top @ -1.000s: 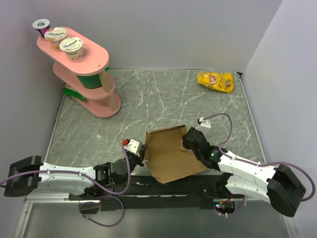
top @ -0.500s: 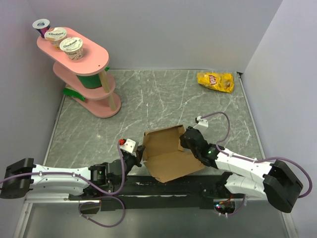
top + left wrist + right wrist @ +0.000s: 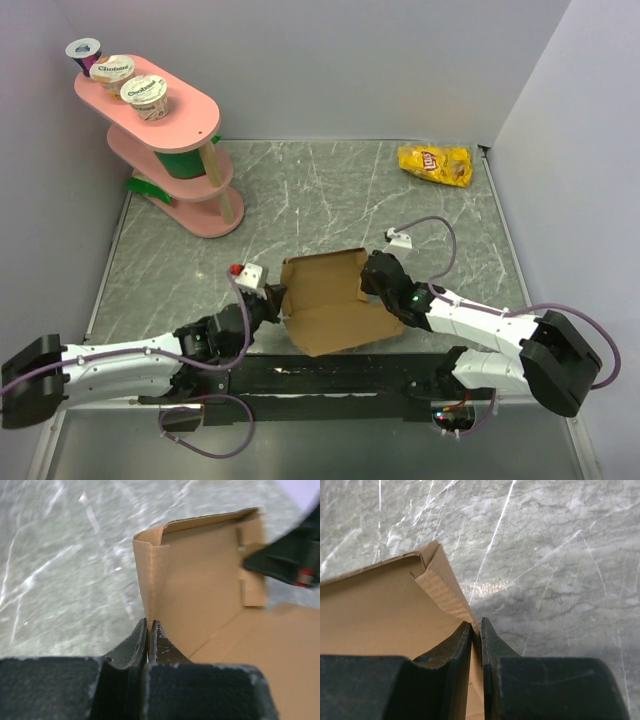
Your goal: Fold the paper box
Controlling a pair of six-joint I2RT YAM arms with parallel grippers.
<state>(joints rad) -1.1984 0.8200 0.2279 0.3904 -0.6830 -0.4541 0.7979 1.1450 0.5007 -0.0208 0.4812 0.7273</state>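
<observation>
Brown paper box (image 3: 335, 300), half folded, near the middle of the bench's (image 3: 330, 200) near edge, back and left walls raised. Left gripper (image 3: 149, 630) shut tight, tips at the foot of the left wall. Right gripper (image 3: 476, 630) narrowed onto the right rear corner flap, cardboard nipped between its fingers. Yellow chip bag (image 3: 435, 165) in the far right corner, pink tiered shelf (image 3: 190, 130) with cups (image 3: 113, 69) at the far left.

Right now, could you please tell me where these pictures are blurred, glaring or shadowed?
Left wrist: the paper box is fairly sharp, the table behind it smeared. Right wrist: table veins crisp, the right gripper slightly soft. Top external: even light, no harsh glare, soft shadow under the pink shelf.
</observation>
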